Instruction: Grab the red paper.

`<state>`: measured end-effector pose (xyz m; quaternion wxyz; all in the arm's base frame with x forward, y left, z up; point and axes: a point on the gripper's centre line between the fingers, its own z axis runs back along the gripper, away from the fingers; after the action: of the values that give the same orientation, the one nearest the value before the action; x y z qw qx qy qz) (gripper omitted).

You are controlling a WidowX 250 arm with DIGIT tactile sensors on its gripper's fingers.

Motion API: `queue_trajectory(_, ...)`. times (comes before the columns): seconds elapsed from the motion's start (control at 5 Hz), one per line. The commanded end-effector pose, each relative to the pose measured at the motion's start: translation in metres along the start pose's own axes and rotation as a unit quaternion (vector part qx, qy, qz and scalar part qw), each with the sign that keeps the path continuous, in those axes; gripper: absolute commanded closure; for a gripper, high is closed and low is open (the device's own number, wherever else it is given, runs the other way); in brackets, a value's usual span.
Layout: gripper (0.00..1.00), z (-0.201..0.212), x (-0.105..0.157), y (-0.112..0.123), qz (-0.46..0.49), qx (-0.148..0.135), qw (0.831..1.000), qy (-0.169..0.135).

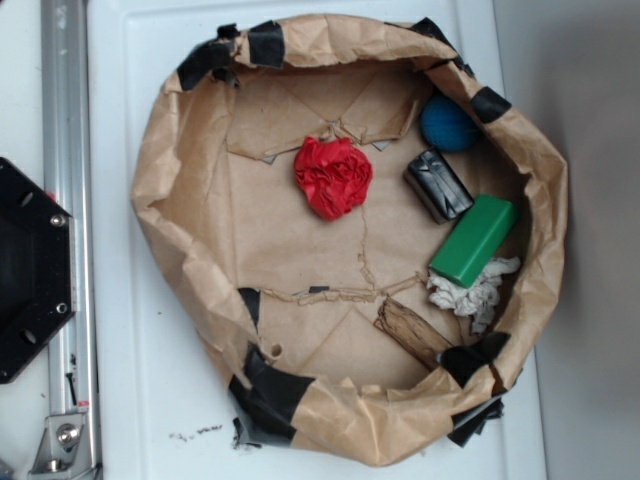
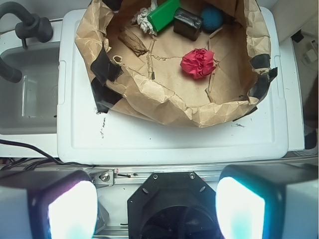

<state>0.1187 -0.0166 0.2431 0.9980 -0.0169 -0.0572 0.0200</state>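
The red paper (image 1: 333, 176) is a bright red wrinkly ball lying on the floor of a brown paper bowl (image 1: 180, 200), a little above its middle. It also shows in the wrist view (image 2: 198, 62). My gripper (image 2: 157, 209) is open and empty, its two pale pads wide apart at the bottom of the wrist view. It hangs above the robot's black base, well back from the bowl and far from the red paper. The gripper does not show in the exterior view.
In the bowl are a blue ball (image 1: 448, 123), a black box (image 1: 438, 185), a green block (image 1: 474, 239), a white tissue wad (image 1: 475, 289) and a brown scrap (image 1: 414, 332). The bowl sits on a white board (image 1: 130, 380). The black base (image 1: 30, 270) and a metal rail (image 1: 68, 150) lie to the left.
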Motion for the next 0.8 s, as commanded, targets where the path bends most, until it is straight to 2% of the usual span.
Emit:
queue_trajectory(0.0, 0.0, 0.0, 0.0, 0.0, 0.0, 0.0, 1.0, 0.0)
queue_trajectory(0.4, 0.0, -0.062, 0.093, 0.016, 0.017, 0.048, 0.999, 0.009)
queue_trajectory(0.6, 0.0, -0.08, 0.117, 0.027, 0.052, 0.069, 0.996, -0.025)
